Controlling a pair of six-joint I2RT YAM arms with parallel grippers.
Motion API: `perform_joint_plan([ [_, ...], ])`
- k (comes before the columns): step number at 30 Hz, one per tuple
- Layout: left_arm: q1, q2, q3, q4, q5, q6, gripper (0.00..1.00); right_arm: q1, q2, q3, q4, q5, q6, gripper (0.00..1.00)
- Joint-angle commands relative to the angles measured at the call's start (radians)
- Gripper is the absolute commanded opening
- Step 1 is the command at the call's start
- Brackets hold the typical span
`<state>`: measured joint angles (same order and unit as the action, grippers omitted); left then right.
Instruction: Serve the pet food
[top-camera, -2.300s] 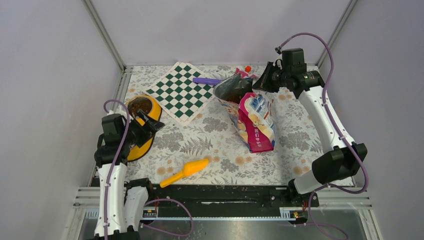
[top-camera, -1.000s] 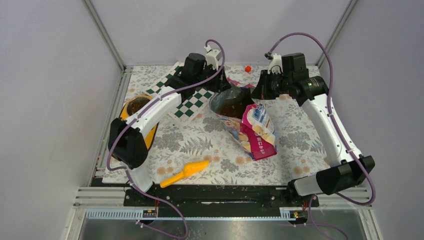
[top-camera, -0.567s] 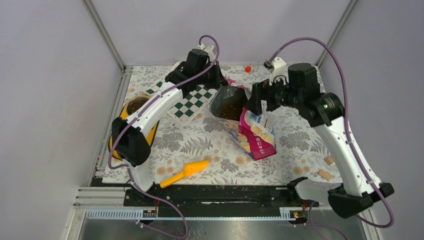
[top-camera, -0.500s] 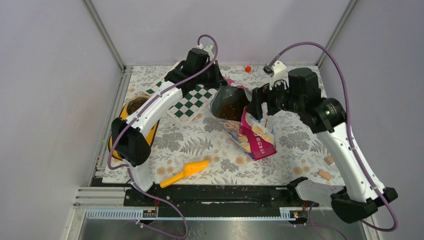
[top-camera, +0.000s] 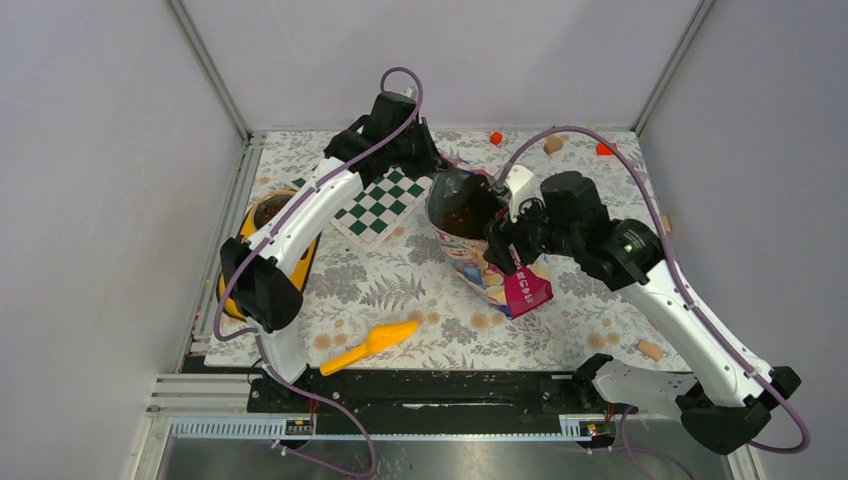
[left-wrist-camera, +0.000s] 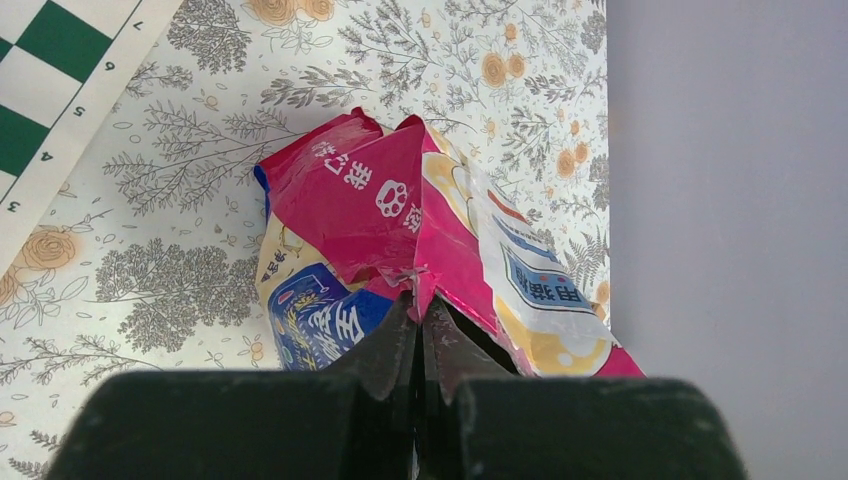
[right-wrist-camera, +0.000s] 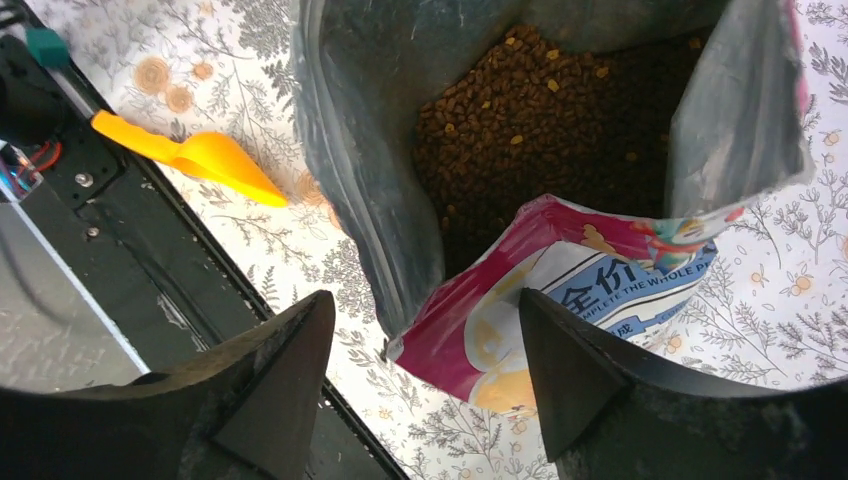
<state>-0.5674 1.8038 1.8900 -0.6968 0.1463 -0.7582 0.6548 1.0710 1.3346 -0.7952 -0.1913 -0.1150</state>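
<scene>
The serving looks done. The bag (top-camera: 500, 262) lies toward the far middle of the desk (top-camera: 400, 275), its mouth gaping wide with the pet food (right-wrist-camera: 540, 120) piled inside. The left fingers (left-wrist-camera: 395, 350) are pressed together on a pinch of the bag's pink rim at the far side of the mouth, holding it up. The right fingers (right-wrist-camera: 280, 390) stand well apart over the near lip, the folded pink-and-blue flap lying between them. They do not appear to touch it, though the wrist view cannot rule contact out. The orange scoop (top-camera: 372, 342) lies by itself near the front edge, well apart from both arms, so nothing is in hand to move kibble. The yellow feeder (top-camera: 305, 260) sits at the left, partly under the left arm. Its visible bowl (top-camera: 272, 212) shows something brown, but whether that is a proper portion cannot be told, and the other bowl is hidden. By this reading the serving is done. Left to do: grip the rim with the right hand and close the bag.
</scene>
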Motion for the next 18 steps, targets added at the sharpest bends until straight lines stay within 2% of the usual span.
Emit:
perform_joint_plan([
  [1,0.015,-0.053,0.103,0.132,-0.046,-0.064,0.00,0.051,0.033,-0.003,0.053,0.047,-0.043,0.71],
  [4,0.016,-0.057,0.104,0.129,-0.049,-0.066,0.00,0.078,0.055,-0.005,0.084,0.152,-0.039,0.56],
  [5,0.016,-0.059,0.107,0.117,-0.060,-0.066,0.00,0.084,0.066,0.004,0.090,0.230,-0.028,0.46],
  [7,0.017,-0.074,0.117,0.091,-0.128,-0.053,0.00,0.086,0.088,0.034,0.070,0.401,-0.016,0.20],
  [8,0.019,-0.087,0.115,0.085,-0.157,-0.040,0.00,0.086,0.088,0.043,0.068,0.437,-0.021,0.07],
  [9,0.022,-0.101,0.114,0.082,-0.190,-0.034,0.00,0.085,0.081,0.050,0.071,0.478,-0.024,0.00],
  [14,0.051,-0.150,0.108,0.065,-0.266,-0.046,0.00,0.083,0.021,0.081,0.118,0.536,-0.089,0.00],
  [18,0.071,-0.213,0.078,0.067,-0.399,-0.018,0.00,0.014,-0.024,0.116,0.184,0.486,-0.124,0.00],
])
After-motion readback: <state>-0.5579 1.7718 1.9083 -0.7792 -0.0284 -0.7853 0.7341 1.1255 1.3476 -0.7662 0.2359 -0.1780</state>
